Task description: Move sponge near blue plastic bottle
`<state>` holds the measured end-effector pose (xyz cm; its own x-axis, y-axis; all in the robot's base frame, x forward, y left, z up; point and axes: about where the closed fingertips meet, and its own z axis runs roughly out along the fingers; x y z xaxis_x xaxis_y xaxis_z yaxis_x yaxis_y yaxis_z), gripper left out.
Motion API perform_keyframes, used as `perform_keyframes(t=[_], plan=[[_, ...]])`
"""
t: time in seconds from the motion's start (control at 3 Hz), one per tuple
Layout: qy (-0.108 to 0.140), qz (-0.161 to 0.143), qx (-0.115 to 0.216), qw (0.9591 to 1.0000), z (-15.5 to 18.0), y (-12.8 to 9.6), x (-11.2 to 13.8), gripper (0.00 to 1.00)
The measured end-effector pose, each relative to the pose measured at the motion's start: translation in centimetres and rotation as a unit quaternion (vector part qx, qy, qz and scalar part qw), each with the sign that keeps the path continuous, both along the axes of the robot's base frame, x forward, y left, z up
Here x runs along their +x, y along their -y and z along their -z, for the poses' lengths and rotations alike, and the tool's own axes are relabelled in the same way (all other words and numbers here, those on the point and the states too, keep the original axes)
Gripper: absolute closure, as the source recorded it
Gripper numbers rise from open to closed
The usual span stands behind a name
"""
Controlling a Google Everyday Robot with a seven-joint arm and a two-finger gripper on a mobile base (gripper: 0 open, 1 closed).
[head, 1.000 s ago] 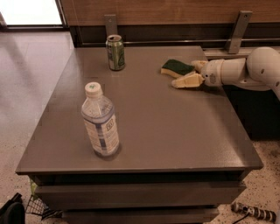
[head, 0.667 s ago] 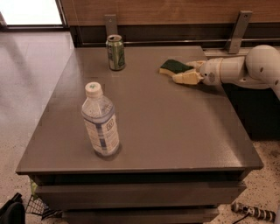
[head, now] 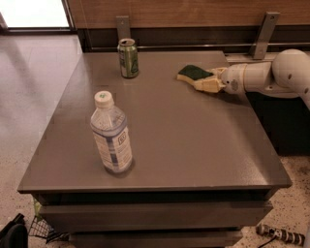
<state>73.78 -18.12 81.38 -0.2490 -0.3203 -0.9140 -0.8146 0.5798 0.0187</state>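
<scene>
We see the sponge (head: 193, 73) lying flat on the worktop (head: 193, 140) in the upper right of the frame, dark green scouring face up, a strip of yellow foam showing along its near edge; it sits close to the back edge of the worktop. The pincer (head: 209, 80) lies low at the sponge's right end, cream-coloured and touching it; we cannot tell whether it is pinching the sponge or only resting against it. Behind the pincer the white arm (head: 271, 77) reaches in from the right edge of the frame, roughly level with the worktop.

The blue plastic bottle (head: 112, 138) stands upright in the lower left part of the worktop, white cap on top, blue-and-white label around its body; it is well apart from the sponge, diagonally across the surface. A green can (head: 129, 58) stands upright near the back edge, left of the sponge and above the bottle in the frame; it touches neither.

The worktop is a dark grey slab with drawer-like fronts (head: 150, 213) beneath its near edge. Along the top of the frame runs a wooden wall (head: 193, 12) with two grey metal brackets, one (head: 123, 26) behind the can and one (head: 262, 34) at the upper right; a shiny pale floor (head: 34, 72) fills the left side.
</scene>
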Motion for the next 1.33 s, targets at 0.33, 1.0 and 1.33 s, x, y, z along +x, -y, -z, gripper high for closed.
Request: perform_keyframes(t=[0.33, 1.0, 1.33], plan=[[-0.005, -0.012, 0.009, 0.9999, 0.09, -0.2, 0.06, 1.0], [-0.005, -0.012, 0.009, 0.9999, -0.15, -0.2, 0.05, 1.0], [-0.005, -0.012, 0.009, 0.9999, -0.17, -0.2, 0.05, 1.0]])
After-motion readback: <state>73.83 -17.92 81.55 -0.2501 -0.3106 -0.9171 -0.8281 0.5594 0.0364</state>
